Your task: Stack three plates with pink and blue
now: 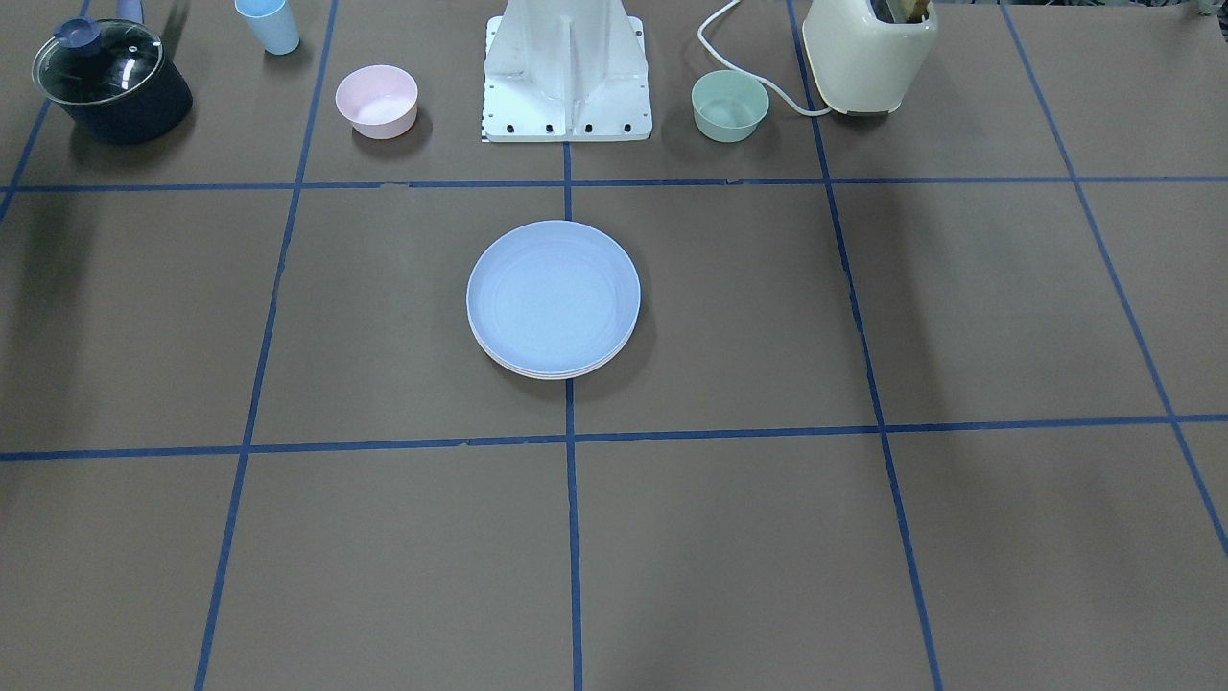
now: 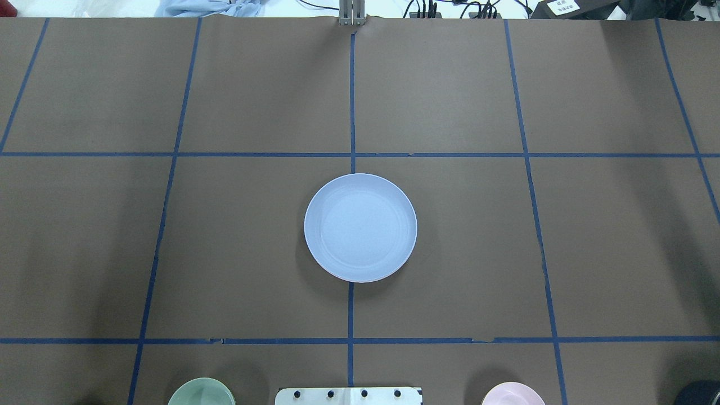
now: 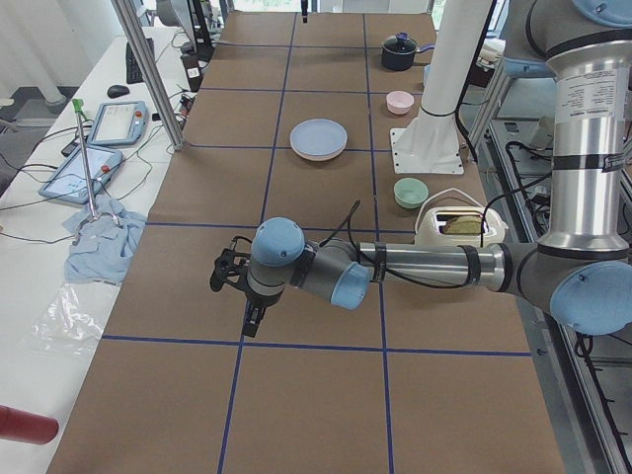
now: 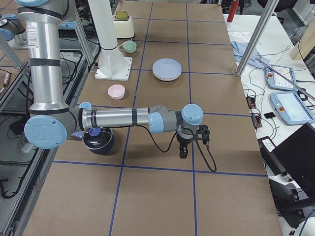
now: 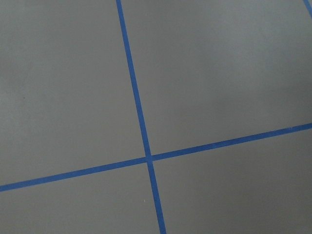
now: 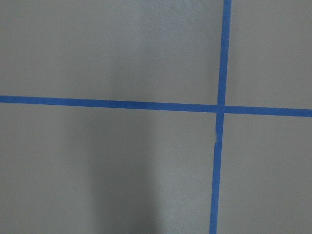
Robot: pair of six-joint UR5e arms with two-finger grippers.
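Note:
The pale blue plate (image 1: 554, 293) lies on top of a stack in the middle of the table, and it also shows in the overhead view (image 2: 360, 226). Only thin pale rims (image 1: 552, 373) of the plates beneath show, and I cannot tell their colours. My left gripper (image 3: 253, 320) hangs over bare table far from the stack, seen only in the exterior left view. My right gripper (image 4: 183, 150) hangs over bare table at the other end, seen in the exterior right view and, barely, at the top edge of the exterior left view. I cannot tell whether either is open or shut. Both wrist views show only brown table and blue tape.
Near the robot's base (image 1: 566, 77) stand a small pink bowl (image 1: 377, 99), a small mint-green bowl (image 1: 730, 104), a cream toaster (image 1: 868, 53), a pale blue cup (image 1: 269, 24) and a dark pot with a glass lid (image 1: 110, 82).

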